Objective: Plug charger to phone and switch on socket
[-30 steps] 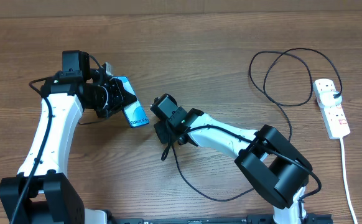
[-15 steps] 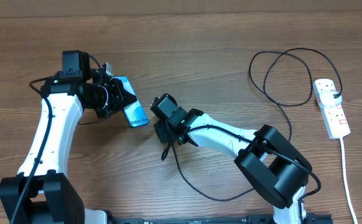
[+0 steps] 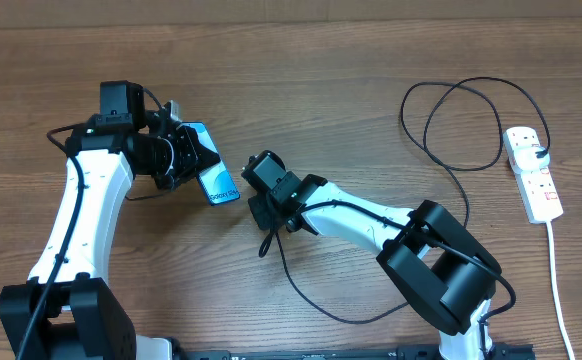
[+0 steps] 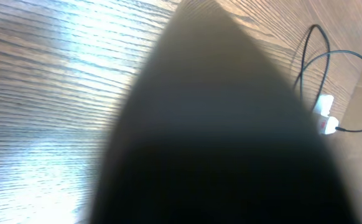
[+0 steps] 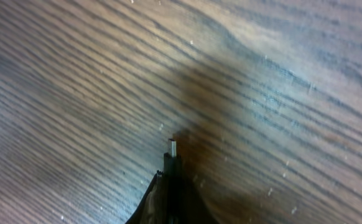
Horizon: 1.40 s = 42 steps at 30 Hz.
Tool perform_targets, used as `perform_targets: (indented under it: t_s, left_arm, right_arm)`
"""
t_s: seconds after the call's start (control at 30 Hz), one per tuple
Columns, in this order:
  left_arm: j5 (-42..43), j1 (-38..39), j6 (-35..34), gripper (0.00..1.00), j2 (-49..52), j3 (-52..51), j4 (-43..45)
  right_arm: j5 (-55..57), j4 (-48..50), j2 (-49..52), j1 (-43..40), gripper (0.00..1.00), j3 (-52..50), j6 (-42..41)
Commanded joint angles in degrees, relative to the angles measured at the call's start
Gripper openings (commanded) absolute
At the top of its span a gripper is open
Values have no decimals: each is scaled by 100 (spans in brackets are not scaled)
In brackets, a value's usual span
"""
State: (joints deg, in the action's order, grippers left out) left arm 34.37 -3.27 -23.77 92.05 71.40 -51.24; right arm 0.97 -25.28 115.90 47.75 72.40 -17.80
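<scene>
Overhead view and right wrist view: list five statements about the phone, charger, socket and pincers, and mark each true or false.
1. The phone is gripped in the left pincer. True.
2. The charger has its plug tip seated in the phone. False: the tip is apart from the phone, pointing at bare table.
3. The right pincer is open and empty. False: it is shut on the charger, just behind the plug tip.
4. The socket lies on the robot's right side, away from both pincers. True.
5. The phone's screen is dark. False: it shows light blue.
</scene>
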Motion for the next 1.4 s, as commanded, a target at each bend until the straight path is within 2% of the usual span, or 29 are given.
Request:
perform_targets:
  t_s: [0.0, 0.1, 0.3, 0.43, 0.6, 0.8, 0.93, 1.17, 1.27, 1.37]
  left_arm:
    - [538, -15, 109, 4, -66, 70, 63]
    - [1045, -22, 107, 4, -66, 70, 247]
    - [2649, -87, -83, 4, -66, 70, 953]
    - [3381, -122, -730, 4, -66, 70, 1539]
    - [3930, -127, -1899, 4, -66, 70, 2741]
    - [4004, -127, -3342, 4, -66, 70, 4227]
    - [3998, -122, -3825, 4, -66, 70, 4752]
    - [3915, -122, -3950, 4, -66, 70, 4830]
    - [3941, -125, -3845, 4, -66, 70, 4828]
    - [4096, -125, -3733, 4, -66, 70, 4824]
  right_arm:
    - [-592, -256, -138, -168, 4, 76, -22]
    - [-1646, -455, -542, -494, 4, 76, -42]
    - [-4052, -439, -1416, -1388, 4, 76, -37]
    - [-5574, -363, -1775, -1902, 4, 76, -39]
    - [-6795, -358, -1882, -2138, 4, 74, -39]
    - [-7335, -352, -1882, -2085, 4, 74, -37]
    - [-7547, -295, -1882, -2090, 4, 74, -44]
    - [-7676, 249, -1882, -2271, 4, 74, -496]
    - [-6959, 63, -1882, -2334, 4, 74, -496]
    - [-5794, -522, -1882, -2472, 4, 74, -468]
